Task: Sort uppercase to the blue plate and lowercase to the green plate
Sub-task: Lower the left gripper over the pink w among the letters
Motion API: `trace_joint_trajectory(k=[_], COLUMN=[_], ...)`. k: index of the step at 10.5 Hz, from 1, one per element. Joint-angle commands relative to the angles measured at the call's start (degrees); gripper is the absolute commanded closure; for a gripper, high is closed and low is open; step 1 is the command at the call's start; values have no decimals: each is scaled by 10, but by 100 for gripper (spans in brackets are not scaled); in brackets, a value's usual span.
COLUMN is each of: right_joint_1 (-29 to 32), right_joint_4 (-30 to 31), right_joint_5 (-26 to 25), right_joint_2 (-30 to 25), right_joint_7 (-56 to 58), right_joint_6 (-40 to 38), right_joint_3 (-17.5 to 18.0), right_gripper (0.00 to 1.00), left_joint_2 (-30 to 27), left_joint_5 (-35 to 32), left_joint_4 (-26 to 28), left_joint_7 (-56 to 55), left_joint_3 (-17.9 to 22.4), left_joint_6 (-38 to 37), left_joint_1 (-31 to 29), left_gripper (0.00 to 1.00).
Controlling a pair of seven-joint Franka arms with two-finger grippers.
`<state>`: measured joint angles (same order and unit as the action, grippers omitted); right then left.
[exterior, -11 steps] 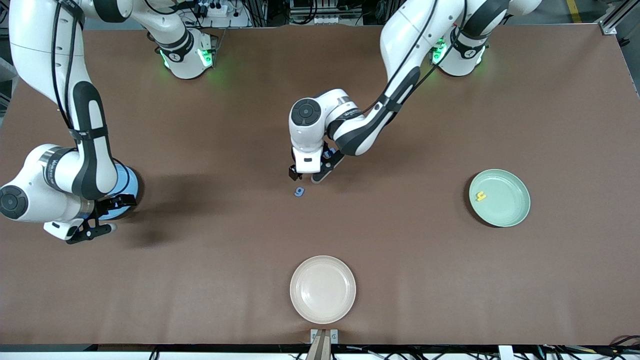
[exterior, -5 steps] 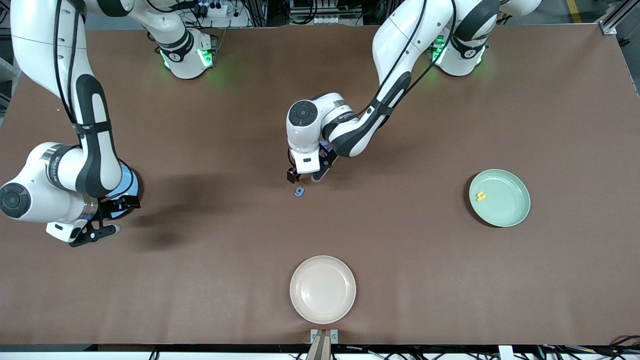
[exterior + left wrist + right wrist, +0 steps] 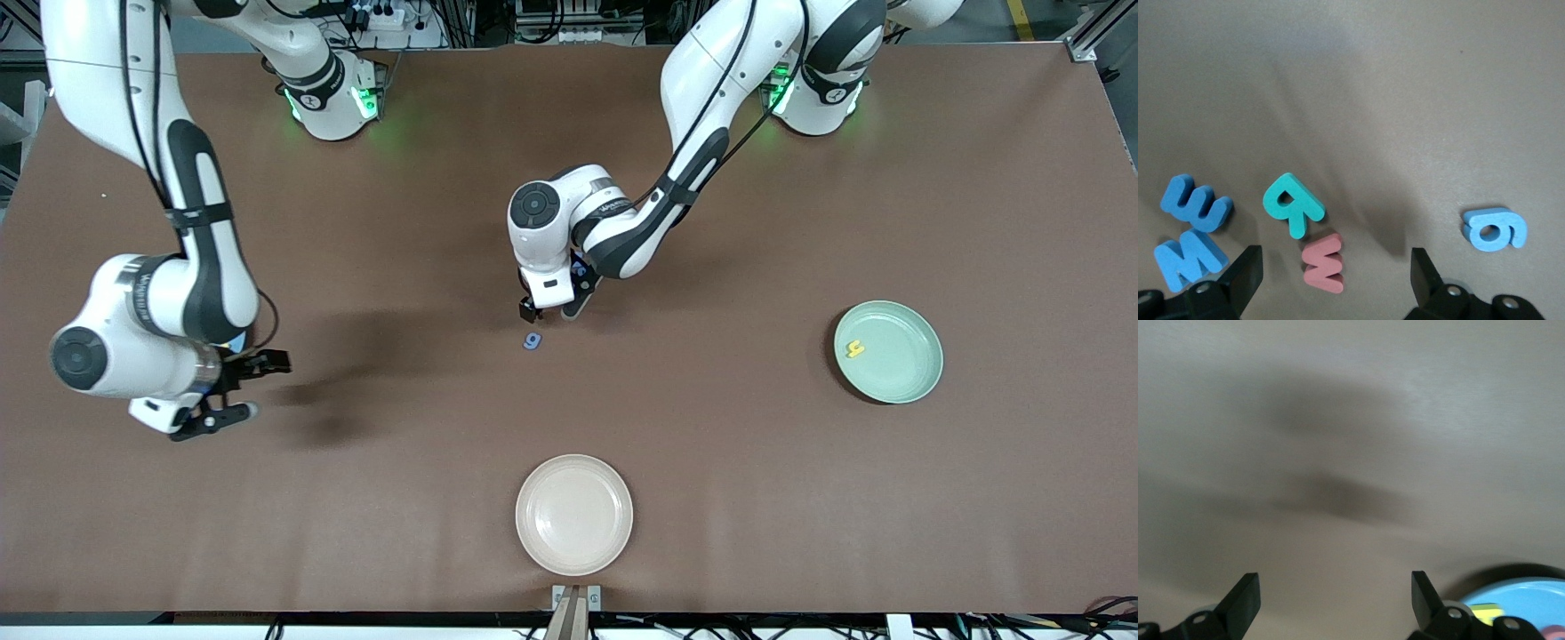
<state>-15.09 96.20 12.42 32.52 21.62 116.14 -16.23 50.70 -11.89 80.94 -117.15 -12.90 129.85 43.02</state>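
My left gripper (image 3: 1336, 280) is open low over a cluster of letters at the table's middle, also seen as the left gripper (image 3: 551, 310). The red w (image 3: 1324, 263) lies between its fingers, untouched. Beside it lie the teal R (image 3: 1292, 202), blue N (image 3: 1187, 259) and a blue three-pronged letter (image 3: 1195, 203). The blue g (image 3: 532, 341) lies alone, nearer the front camera, also the blue g (image 3: 1495, 229). The green plate (image 3: 898, 378) holds a yellow h (image 3: 855, 349). My right gripper (image 3: 238, 389) is open and empty beside the blue plate (image 3: 1525, 597), which holds a yellow letter (image 3: 1485, 612).
A cream plate (image 3: 573, 551) with nothing in it stands near the table's front edge at the middle. The right arm's wrist covers most of the blue plate in the front view. Bare brown tabletop (image 3: 729, 462) lies between the plates.
The right arm has swung away from the blue plate toward the table's middle, its gripper staying open. The left gripper has shifted slightly over the letter cluster.
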Motion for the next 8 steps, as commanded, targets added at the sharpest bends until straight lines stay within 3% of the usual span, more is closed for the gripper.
trace_joint_trajectory(k=[1,4,8], right_joint_1=[1,-2,-3], right_joint_4=[3,3,3], right_joint_5=[2,2,5], right_joint_2=[-11,-11,-7], right_joint_7=[-82,-138,-139], right_joint_6=[-8,-5,0], right_joint_3=[41,80,94], right_gripper=[0,0,0], left_joint_2=[3,0,-10], left_joint_5=[-16,-11,-23], left_joint_4=[-6,-3,52], left_joint_7=[-34,-46,-82], left_joint_3=[4,4,4], left_joint_6=[-4,14,87], left_joint_1=[7,7,12], left_gripper=[6,9,10])
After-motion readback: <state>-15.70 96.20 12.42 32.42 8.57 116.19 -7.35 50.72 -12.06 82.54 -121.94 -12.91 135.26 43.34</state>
